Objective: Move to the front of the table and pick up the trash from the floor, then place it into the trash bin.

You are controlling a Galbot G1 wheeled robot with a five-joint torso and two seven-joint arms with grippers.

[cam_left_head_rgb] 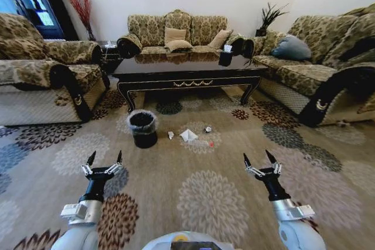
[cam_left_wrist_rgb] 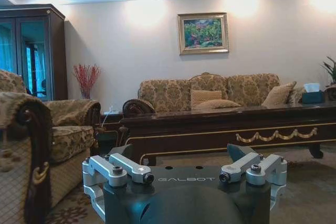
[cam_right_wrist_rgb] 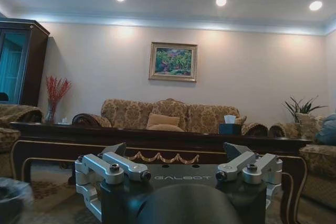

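Observation:
The dark wood table (cam_left_head_rgb: 153,80) stands ahead between the sofas, its gold-trimmed apron (cam_left_wrist_rgb: 220,131) facing me. On the carpet in front of it lies the trash: a white folded tissue (cam_left_head_rgb: 188,135), a small crumpled paper (cam_left_head_rgb: 170,135), a foil ball (cam_left_head_rgb: 207,129) and a clear bottle with a red cap (cam_left_head_rgb: 203,143). Left of these stands the trash bin (cam_left_head_rgb: 142,128), black with a greyish bag liner. My left gripper (cam_left_head_rgb: 105,157) and right gripper (cam_left_head_rgb: 261,157) are held low and forward, both open and holding nothing, well short of the trash.
Patterned sofas flank the carpet at left (cam_left_head_rgb: 41,74), right (cam_left_head_rgb: 328,68) and behind the table (cam_left_head_rgb: 176,30). A black tissue box (cam_left_head_rgb: 226,57) sits on the table. Open flowered carpet (cam_left_head_rgb: 193,191) lies between me and the trash.

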